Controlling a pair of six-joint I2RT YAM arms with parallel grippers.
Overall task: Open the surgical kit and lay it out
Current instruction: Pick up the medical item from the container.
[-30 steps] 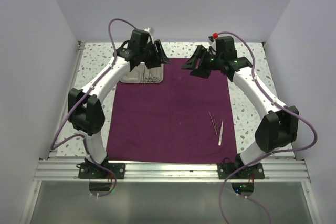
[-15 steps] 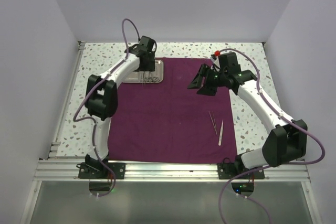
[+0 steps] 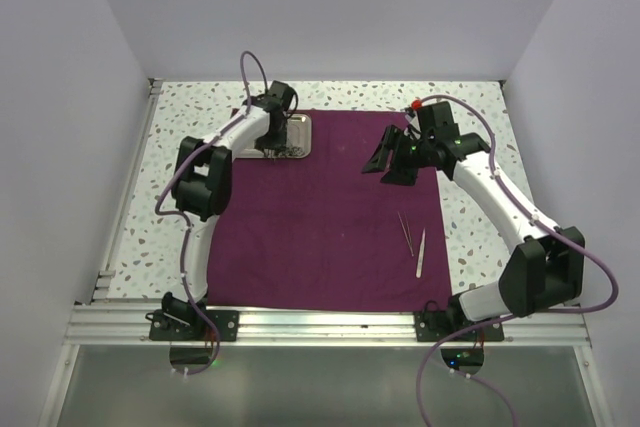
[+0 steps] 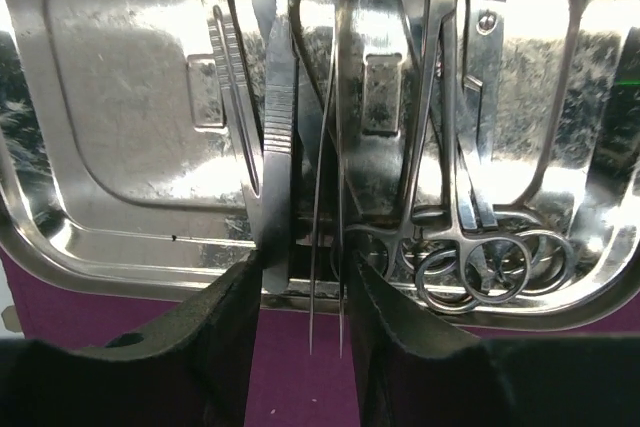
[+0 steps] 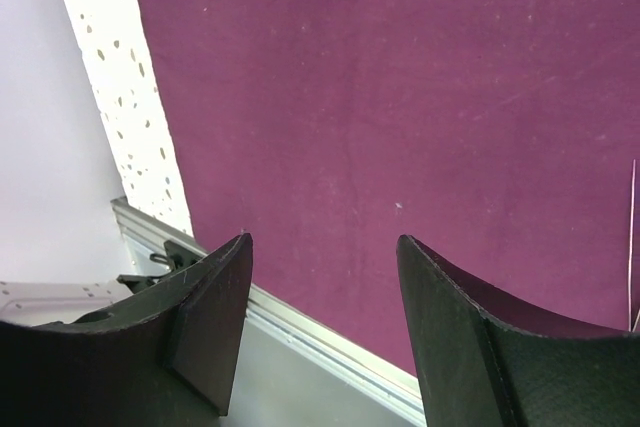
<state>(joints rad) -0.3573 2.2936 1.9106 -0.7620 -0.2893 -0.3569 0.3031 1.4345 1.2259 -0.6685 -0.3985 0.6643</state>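
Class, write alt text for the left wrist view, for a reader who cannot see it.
The left gripper straddles thin tweezers and a flat handle at the near rim of a shiny steel tray holding scissors, on purple cloth.

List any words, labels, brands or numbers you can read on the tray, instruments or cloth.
None can be read.
The tray shows only glare and reflections.
The instruments carry no legible marking.
The cloth is plain.
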